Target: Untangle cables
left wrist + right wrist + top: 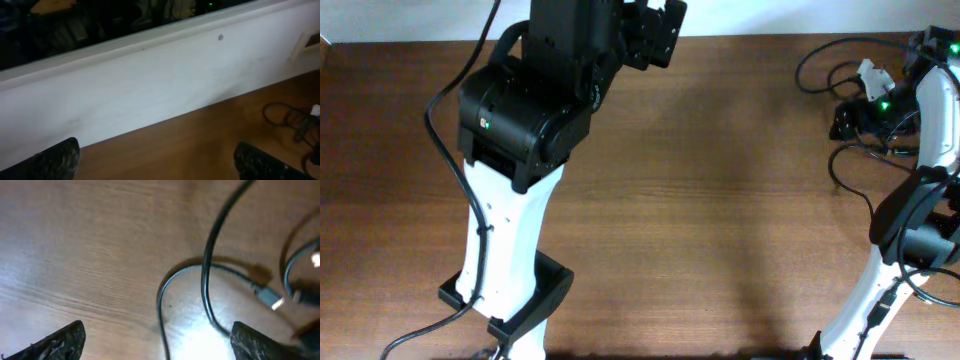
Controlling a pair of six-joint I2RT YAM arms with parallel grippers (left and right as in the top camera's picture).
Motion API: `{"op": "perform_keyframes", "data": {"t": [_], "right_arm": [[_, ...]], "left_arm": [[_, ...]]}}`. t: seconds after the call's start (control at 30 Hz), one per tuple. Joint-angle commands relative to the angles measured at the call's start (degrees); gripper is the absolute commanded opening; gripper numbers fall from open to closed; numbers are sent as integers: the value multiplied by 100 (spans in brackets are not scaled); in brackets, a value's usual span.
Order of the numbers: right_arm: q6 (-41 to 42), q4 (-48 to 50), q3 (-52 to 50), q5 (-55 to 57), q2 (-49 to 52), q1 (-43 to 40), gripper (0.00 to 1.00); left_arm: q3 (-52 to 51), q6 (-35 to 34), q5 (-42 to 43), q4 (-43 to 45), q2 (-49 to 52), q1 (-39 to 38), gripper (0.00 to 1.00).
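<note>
Beneath the wide, empty right gripper (160,340), the cables (205,280) loop on the desk (720,200): one runs top to bottom in the wrist view, and another's metal-tipped plug (272,300) points right. The left gripper (165,157) is wide and empty too.

Black cables (204,275), silver plug tip (272,300); brown wood-grain table (700,200); white wall (150,90).

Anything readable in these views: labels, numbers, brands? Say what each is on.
No text can be read in any view.
Pale sticker on the left arm's black housing: too small to read.
White tag among the cables: no print legible.
</note>
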Motion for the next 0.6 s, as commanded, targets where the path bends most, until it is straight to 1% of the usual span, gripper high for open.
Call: {"op": "perform_keyframes", "data": {"t": [0.0, 0.07, 0.13, 0.2, 0.27, 0.33, 0.43, 0.47, 0.5, 0.53, 0.57], "right_arm": [[-960, 260, 37, -192, 122, -7, 90], [-1193, 546, 37, -153, 125, -7, 89], [-1189, 778, -7, -114, 173, -20, 90], [-1187, 1023, -219, -114, 280, -48, 90], [-1187, 1241, -509, -111, 337, -92, 86], [-1185, 1462, -811, -111, 337, -177, 86], [-925, 1735, -1080, -114, 367, -341, 86], [-925, 1818, -1152, -109, 369, -400, 49], [-772, 1884, -1154, -114, 367, -446, 4], [-461, 1904, -1102, -116, 343, -487, 4], [-319, 1847, -997, -114, 297, -490, 4]], "left_arm": [[22, 114, -212, 31, 0, 122, 99], [22, 111, -210, 33, 0, 229, 99], [22, 111, -210, -4, 0, 278, 99], [22, 111, -210, -114, 2, 291, 99], [22, 111, -210, -136, 2, 291, 99], [22, 111, -210, -133, 2, 291, 99], [22, 111, -210, -136, 2, 291, 99], [22, 114, -210, -136, 2, 291, 99], [22, 111, -210, -136, 2, 291, 99], [22, 111, -210, -138, 2, 291, 99], [22, 111, -208, -160, 2, 291, 99]]}}
